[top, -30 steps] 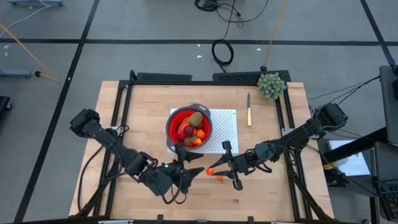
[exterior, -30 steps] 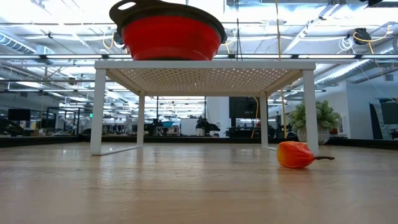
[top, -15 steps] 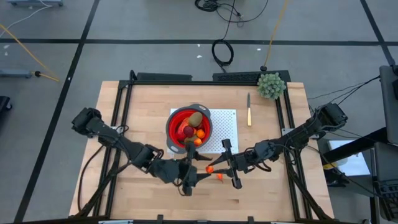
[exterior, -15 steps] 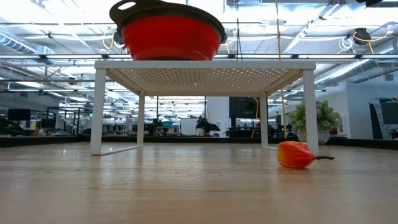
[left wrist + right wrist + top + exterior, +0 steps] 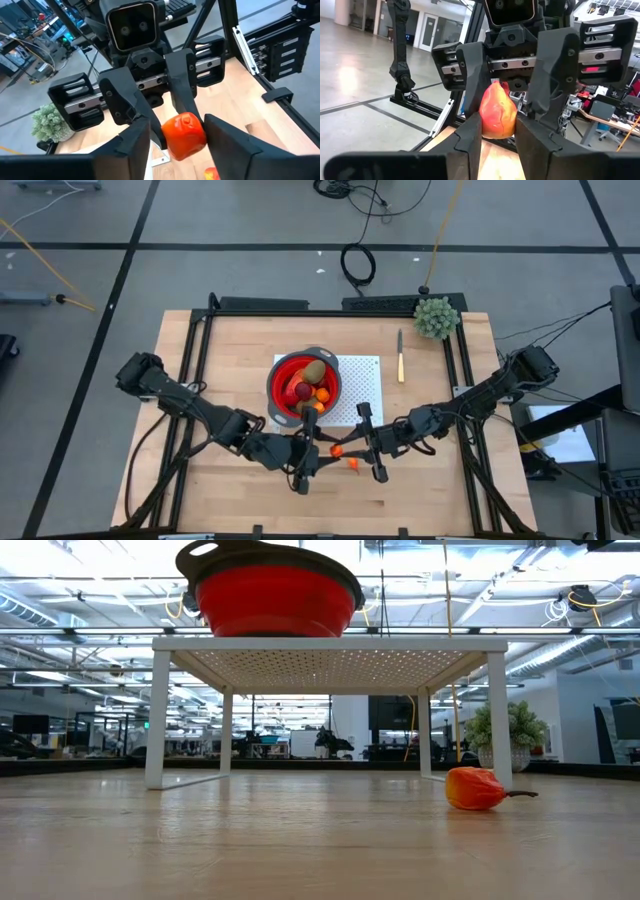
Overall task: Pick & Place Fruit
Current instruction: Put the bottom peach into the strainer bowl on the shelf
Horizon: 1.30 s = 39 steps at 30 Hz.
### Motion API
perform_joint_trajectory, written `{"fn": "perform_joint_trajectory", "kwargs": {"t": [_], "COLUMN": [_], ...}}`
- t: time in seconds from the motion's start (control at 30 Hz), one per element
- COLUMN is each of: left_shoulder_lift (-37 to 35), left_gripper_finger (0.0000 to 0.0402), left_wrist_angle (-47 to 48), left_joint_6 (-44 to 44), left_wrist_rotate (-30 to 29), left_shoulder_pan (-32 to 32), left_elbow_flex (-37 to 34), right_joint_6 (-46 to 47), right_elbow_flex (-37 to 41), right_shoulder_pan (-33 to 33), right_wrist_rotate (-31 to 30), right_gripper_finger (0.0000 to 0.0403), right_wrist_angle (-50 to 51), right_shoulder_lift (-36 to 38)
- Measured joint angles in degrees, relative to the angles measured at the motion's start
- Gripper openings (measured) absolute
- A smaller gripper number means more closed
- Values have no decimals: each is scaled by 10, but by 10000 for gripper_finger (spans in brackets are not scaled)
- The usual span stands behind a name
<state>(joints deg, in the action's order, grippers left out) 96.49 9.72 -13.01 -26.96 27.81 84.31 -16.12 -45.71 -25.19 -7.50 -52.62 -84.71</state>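
1. Left gripper (image 5: 322, 454) had moved slightly and twisted beside the right gripper (image 5: 350, 448) in front of the white rack (image 5: 365, 385); right arm hadn't shifted.
2. Red-orange fruit (image 5: 497, 112) was off the worktop, pinched between the right fingers (image 5: 470, 137). Left fingers (image 5: 137, 137) straddled the same piece, narrowing but not yet shut on it; the right wrist view showed a gap on one side.
3. Risk: if the right let go before the left had clamped, the fruit would likely drop and roll.
4. Risk: both grippers were nose to nose on a small, rounded piece. An off-centre squeeze could pop it out sideways, or the fingers could clash.
5. Risk: a small orange piece (image 5: 352, 464) lay on the worktop just below the handover and could get knocked.
6. Hard to make out: actual left-finger contact on the fruit, hidden by the fingers themselves.
7. Low view showed neither gripper, only an orange fruit (image 5: 473, 788) lying on the worktop. I couldn't tell for sure whether it was that small piece.
8. Red bowl (image 5: 275, 380) on the rack held other fruit; a count wasn't readable.
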Motion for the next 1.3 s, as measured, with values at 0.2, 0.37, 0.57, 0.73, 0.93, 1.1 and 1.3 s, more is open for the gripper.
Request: {"fn": "perform_joint_trajectory", "kwargs": {"t": [0.2,0.37,0.57,0.73,0.93,1.1,1.3], "left_shoulder_lift": [0,0,0,0,0,0,0], "left_gripper_finger": [129,104,102,101,101,101,101], "left_wrist_angle": [0,-2,-3,-3,-3,1,35], "left_joint_6": [-1,-4,-4,-4,-1,1,16], "left_wrist_rotate": [-1,1,2,1,0,-2,-76], "left_shoulder_pan": [0,1,0,2,4,8,21], "left_elbow_flex": [0,0,0,0,0,0,0], "right_joint_6": [0,2,1,5,17,18,19], "right_elbow_flex": [0,0,0,0,0,0,0], "right_shoulder_pan": [0,0,0,0,0,0,-1], "right_wrist_rotate": [-2,0,0,0,3,3,-29], "right_gripper_finger": [95,95,95,97,127,163,186], "right_wrist_angle": [1,2,2,2,2,4,13], "right_shoulder_lift": [0,0,0,0,0,-1,-1]}}
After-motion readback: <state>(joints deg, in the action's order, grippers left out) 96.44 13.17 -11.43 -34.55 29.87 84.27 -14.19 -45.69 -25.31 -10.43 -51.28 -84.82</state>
